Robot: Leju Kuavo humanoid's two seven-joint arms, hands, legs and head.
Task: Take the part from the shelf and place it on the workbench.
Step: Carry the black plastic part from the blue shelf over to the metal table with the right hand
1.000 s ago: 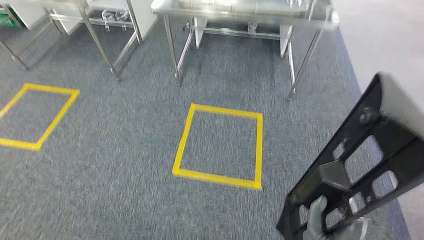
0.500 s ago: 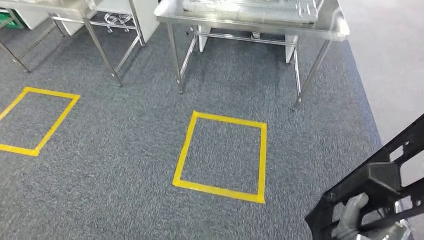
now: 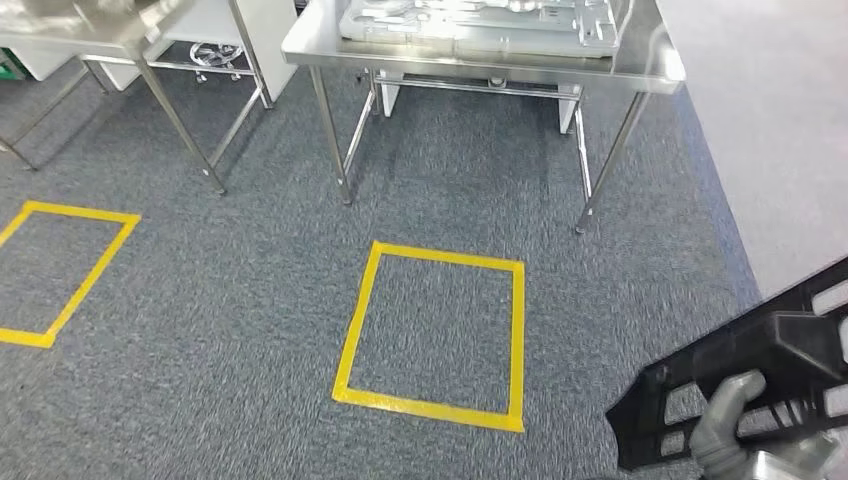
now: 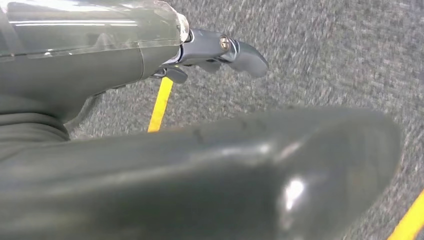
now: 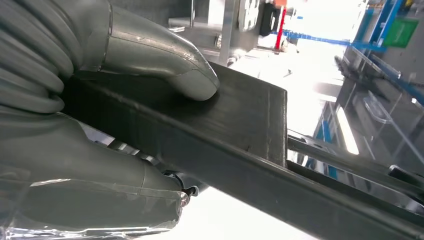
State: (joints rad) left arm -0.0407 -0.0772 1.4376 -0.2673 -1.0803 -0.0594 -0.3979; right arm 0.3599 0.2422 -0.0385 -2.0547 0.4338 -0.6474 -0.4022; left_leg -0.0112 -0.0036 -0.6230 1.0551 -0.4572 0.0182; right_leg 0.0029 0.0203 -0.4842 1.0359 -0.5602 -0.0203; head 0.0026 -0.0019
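- Far left of the head view there's a yellow tape square (image 3: pixel 60 270) on the grey-blue carpet floor (image 3: pixel 230 330), partly cut off by the edge of the frame. Behind it are the legs of a steel-framed table (image 3: pixel 150 90), with some shiny clutter on the lower rail that's too blurry for me to make out.
- The left robot hand (image 4: pixel 220 52) turns up in the left wrist view, hanging over that carpet with a yellow tape line under it. The dark fingers (image 4: pixel 245 52) stick out straight and there's nothing in them, so it's loose and apart. A big blurry dark shape covers the lower half of that shot; can't tell what it is.
- Dead centre on the floor is a second yellow tape square (image 3: pixel 432 335), fully in shot.
- Straight behind that sits the stainless steel tabletop (image 3: pixel 480 58) on thin metal legs, with a pale grey moulded tray-looking panel (image 3: pixel 475 22) lying flat on it.
- Bottom right is the black plastic frame part with rectangular cut-outs (image 3: pixel 745 365), tilted, up off the floor and well apart from the tabletop.
- The right robot hand (image 3: pixel 735 425) has it: grey fingers wrapped over the lower bar, and the right wrist view shows the thick grey thumb (image 5: pixel 165 60) pressed on the flat dark face, clamped tight.
- Right of the carpet edge the floor goes to a pale smooth strip (image 3: pixel 770 130).
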